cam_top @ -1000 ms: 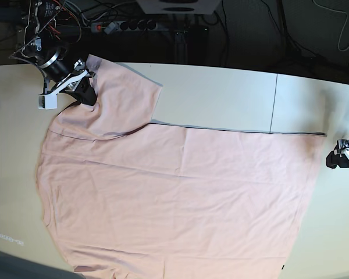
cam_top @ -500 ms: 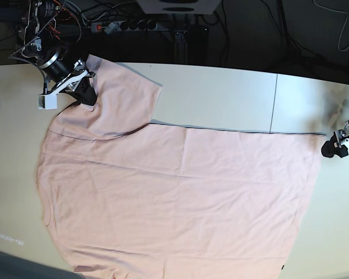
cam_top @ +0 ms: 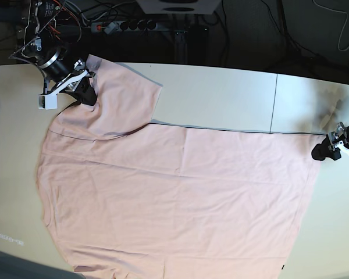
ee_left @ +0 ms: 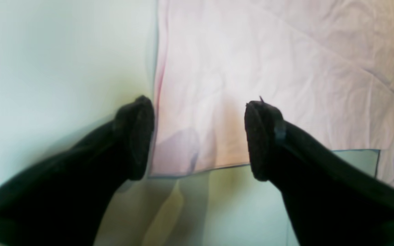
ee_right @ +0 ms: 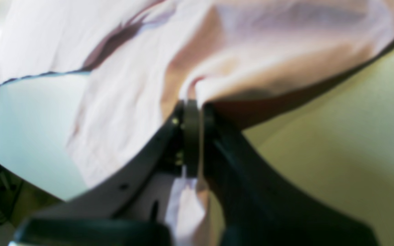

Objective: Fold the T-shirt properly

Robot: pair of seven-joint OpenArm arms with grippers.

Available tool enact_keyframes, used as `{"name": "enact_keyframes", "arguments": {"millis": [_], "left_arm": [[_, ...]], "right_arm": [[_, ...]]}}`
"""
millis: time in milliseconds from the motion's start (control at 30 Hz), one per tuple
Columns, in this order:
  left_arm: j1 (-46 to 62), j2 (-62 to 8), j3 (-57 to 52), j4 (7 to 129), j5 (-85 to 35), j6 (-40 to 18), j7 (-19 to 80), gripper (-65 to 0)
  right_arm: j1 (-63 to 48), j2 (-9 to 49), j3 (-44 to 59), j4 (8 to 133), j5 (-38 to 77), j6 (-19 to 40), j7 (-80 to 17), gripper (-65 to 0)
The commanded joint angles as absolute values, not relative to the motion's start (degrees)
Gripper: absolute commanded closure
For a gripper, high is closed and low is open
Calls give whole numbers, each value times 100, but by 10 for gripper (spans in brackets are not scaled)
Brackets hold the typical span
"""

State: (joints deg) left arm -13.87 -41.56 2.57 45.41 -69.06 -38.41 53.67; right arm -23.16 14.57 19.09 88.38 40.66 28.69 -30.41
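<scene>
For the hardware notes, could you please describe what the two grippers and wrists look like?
The left gripper has two black curved fingers with dark, felt-like oval pads. The right gripper has smooth black fingers; behind it the base view shows a silver cylindrical wrist, a white bracket, and red and black cables.

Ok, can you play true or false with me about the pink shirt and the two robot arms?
1. The T-shirt lies spread out on the table. True.
2. The left gripper is squeezing the shirt. False: its jaws stand wide open at the shirt's corner, holding nothing.
3. The right gripper has its jaws shut on cloth at the sleeve. True.
4. The shirt is already folded into a small neat square. False: it is still laid out flat.
5. The shirt is bright blue. False: it is pale pink.
</scene>
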Motion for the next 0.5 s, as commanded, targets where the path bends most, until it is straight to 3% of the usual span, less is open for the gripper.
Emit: {"name": "enact_keyframes", "arguments": {"millis": [0, 467], "left_arm": [[-1426, -4217, 274, 4569, -6705, -3994, 5575, -451], [-1431, -3990, 276, 4595, -6490, -3990, 5594, -451]], "right_arm": [[-2320, 1509, 1931, 8892, 4005, 2936, -3063, 0], [-2322, 1507, 1931, 8892, 4005, 2936, -3063, 0]]}}
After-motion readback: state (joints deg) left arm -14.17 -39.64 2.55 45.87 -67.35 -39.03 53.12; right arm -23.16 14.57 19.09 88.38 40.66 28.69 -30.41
